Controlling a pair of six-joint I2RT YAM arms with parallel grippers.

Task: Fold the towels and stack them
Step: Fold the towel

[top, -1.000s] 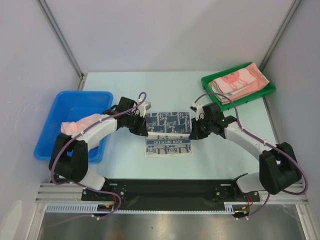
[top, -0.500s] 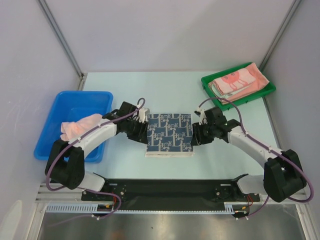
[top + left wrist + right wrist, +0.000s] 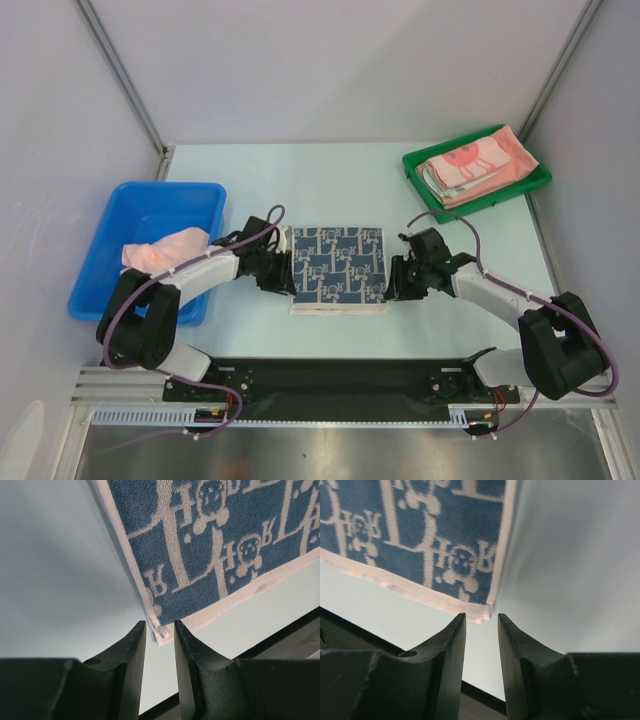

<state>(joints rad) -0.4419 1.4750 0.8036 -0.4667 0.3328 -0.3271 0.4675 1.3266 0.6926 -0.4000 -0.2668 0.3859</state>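
Top external view. Ana: What is on the left?
Ben: A pink towel (image 3: 160,250) lies in the bin (image 3: 150,205). Next, the left claw (image 3: 283,278) is a bit spread and pinches nothing.
Ana: And the middle?
Ben: The blue towel (image 3: 338,265) lies folded on the table (image 3: 300,170), a near corner by each claw's tips. The right claw (image 3: 395,283) is a bit spread too, pinching nothing. More pink towels (image 3: 475,163) sit in the tray (image 3: 413,166).

Towels: three locations.
Dark blue patterned towel (image 3: 338,268) lies folded flat mid-table; pink towels (image 3: 475,165) sit stacked in green tray (image 3: 412,166); crumpled pink towel (image 3: 158,250) lies inside blue bin (image 3: 100,270).
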